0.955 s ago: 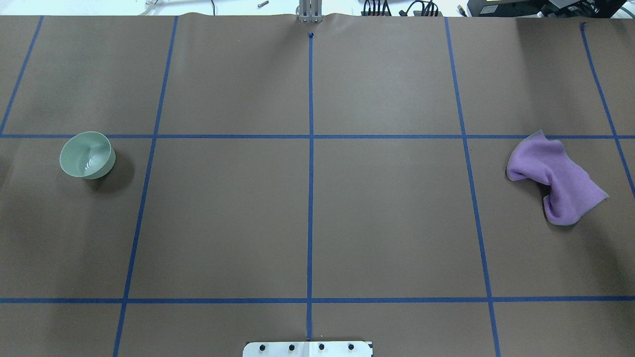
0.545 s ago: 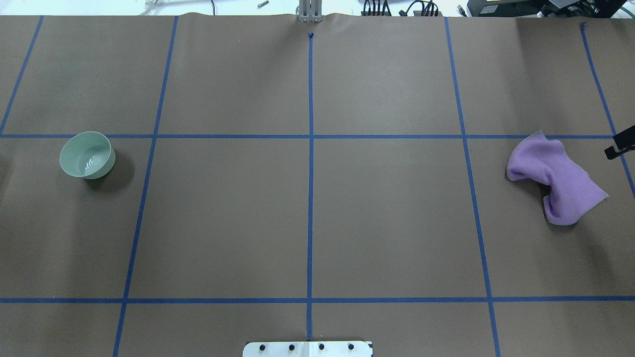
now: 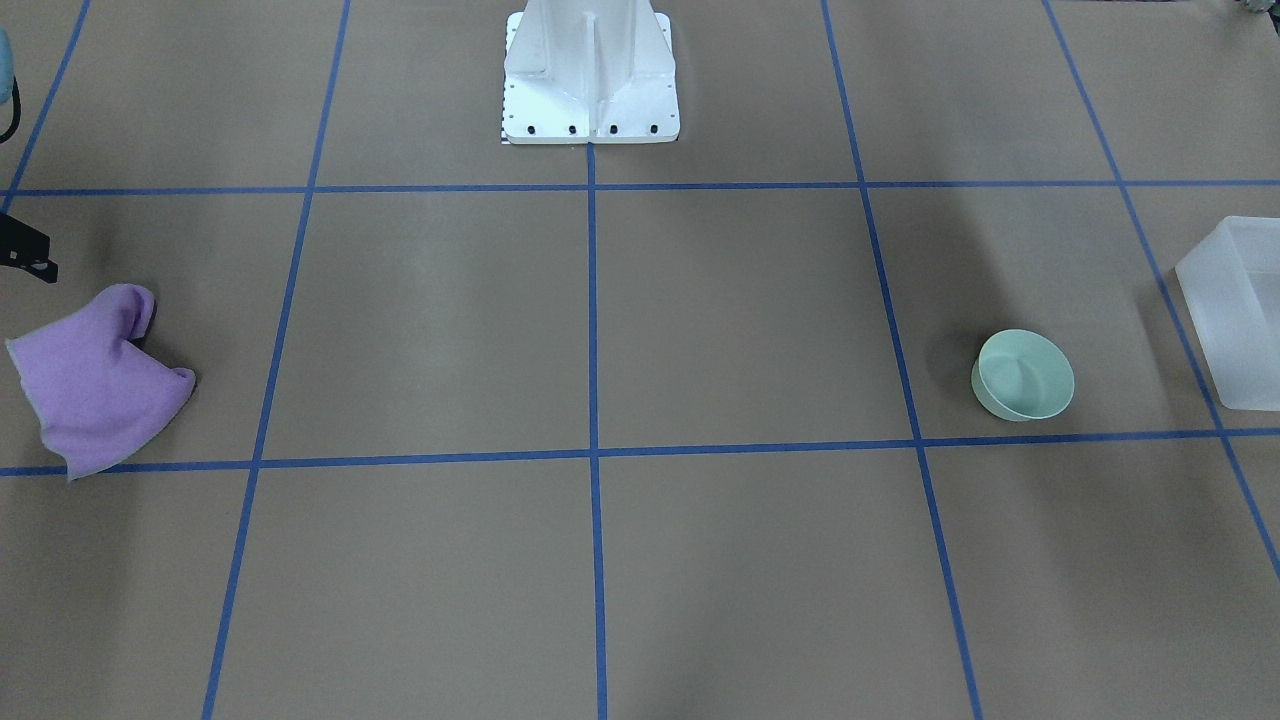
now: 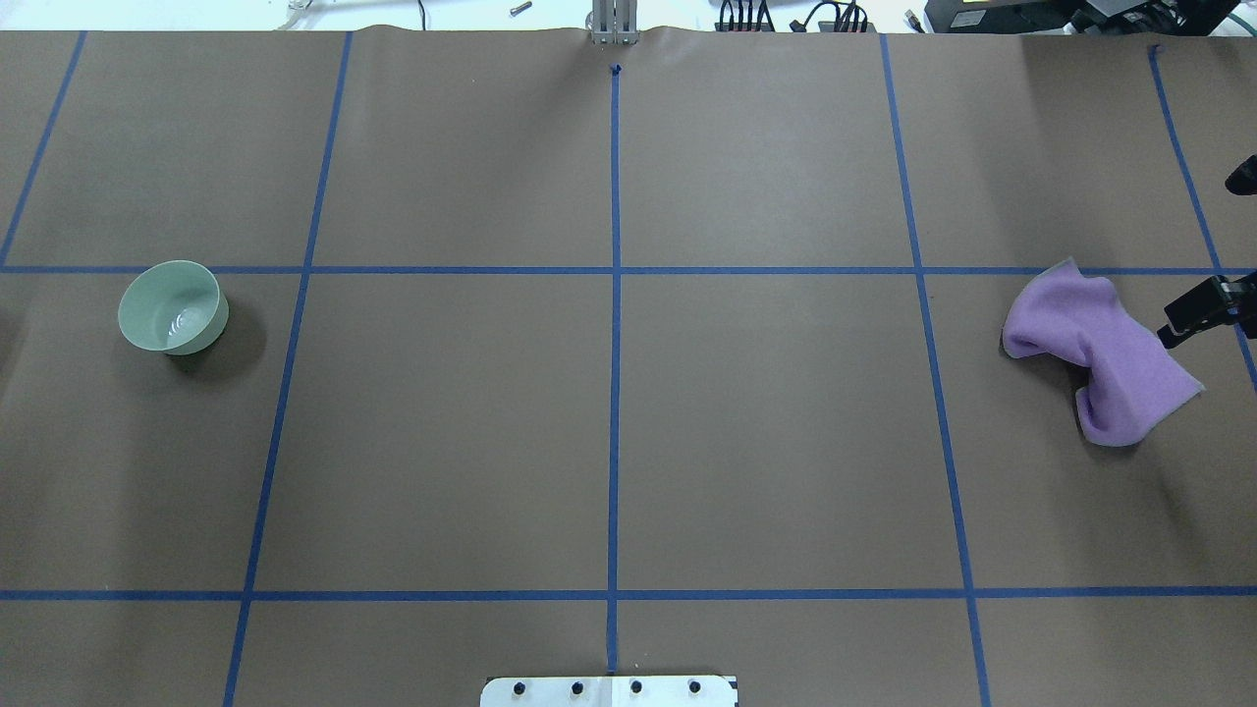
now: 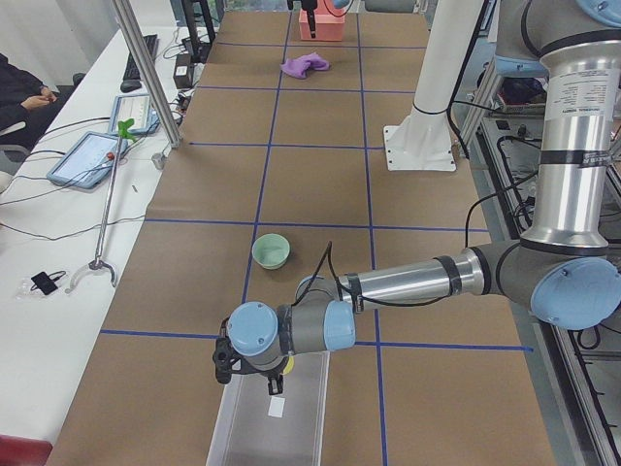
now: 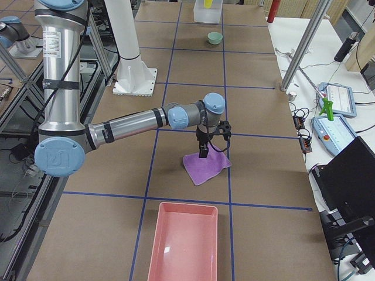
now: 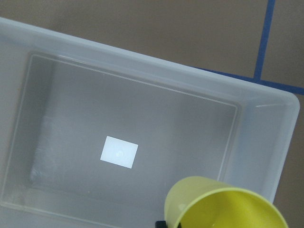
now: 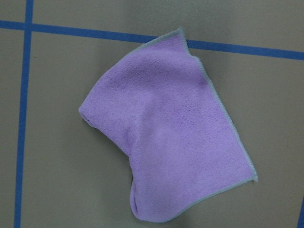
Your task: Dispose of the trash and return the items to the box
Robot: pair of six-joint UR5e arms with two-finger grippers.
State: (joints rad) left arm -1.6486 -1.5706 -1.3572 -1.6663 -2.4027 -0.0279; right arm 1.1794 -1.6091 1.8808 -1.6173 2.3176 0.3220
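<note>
1. The left gripper grasps the yellow cup and holds it in the air over one end of the translucent box, the cup's open mouth facing the wrist camera
2. A white label lies on the box floor
3. The mint-green bowl stands upright on the brown table, near the box but apart from it
4. The right gripper hangs just above the crumpled purple cloth, its fingers spread wide

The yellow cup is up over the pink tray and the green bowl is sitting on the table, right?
Not quite. The yellow cup is over the frosted white box, not the pink tray; the left wrist view shows it. The green bowl does sit on the table.
</note>
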